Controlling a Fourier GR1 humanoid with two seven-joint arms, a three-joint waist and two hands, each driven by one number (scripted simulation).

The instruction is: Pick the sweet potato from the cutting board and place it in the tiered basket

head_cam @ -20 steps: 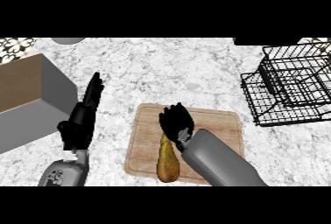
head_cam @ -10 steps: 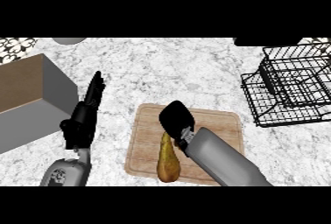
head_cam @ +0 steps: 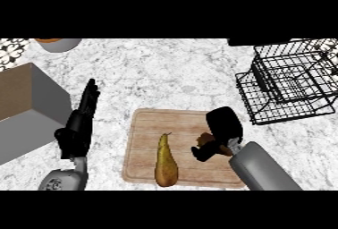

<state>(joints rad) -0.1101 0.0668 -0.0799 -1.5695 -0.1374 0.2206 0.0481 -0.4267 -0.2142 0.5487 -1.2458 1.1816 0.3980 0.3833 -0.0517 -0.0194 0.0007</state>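
Note:
A long tan pear [head_cam: 164,159] lies lengthwise on the wooden cutting board [head_cam: 146,134], its thin tip pointing away from me. My right hand [head_cam: 220,134] hovers over the board's right side, just right of the pear, fingers curled downward and holding a small brown item. A small gap separates them. The black wire tiered basket [head_cam: 290,80] stands at the back right. My left hand [head_cam: 78,125] rests open, fingers up, left of the board.
A grey box with a brown top [head_cam: 23,112] takes up the left side. A grey bowl [head_cam: 59,44] sits at the far back left. Marble counter [head_cam: 165,76] stretches between the board and the basket.
My right hand has shifted from above the pear to the board's right side, uncovering the whole pear. The left hand has barely moved.

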